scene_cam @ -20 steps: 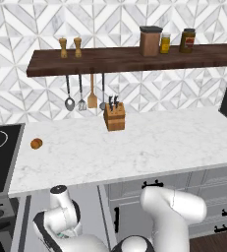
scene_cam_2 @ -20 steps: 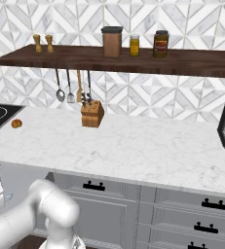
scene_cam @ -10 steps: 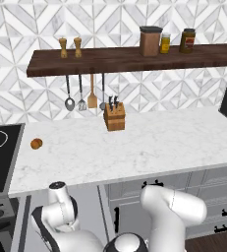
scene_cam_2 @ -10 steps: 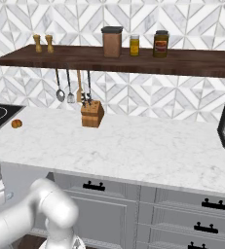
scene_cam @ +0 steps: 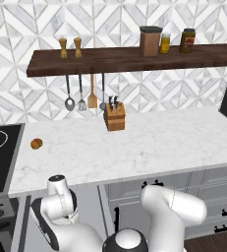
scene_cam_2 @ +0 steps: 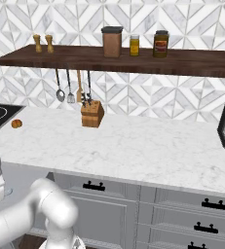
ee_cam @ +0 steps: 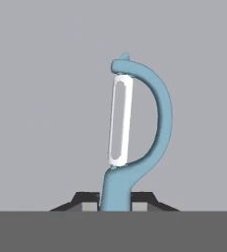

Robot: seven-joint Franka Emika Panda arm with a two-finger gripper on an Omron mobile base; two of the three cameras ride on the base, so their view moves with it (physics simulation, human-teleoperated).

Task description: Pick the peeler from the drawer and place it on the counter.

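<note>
The tool (ee_cam: 115, 204) had clamped shut on the peeler (ee_cam: 134, 133) inside the drawer (ee_cam: 46, 98) and was lifting it; the counter (scene_cam: 134, 147) looked next.

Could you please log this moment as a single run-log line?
phase: lift | fingers: shut on light-blue looped peeler handle | peeler: over flat grey drawer floor | white marble counter: peeler not yet placed
</note>
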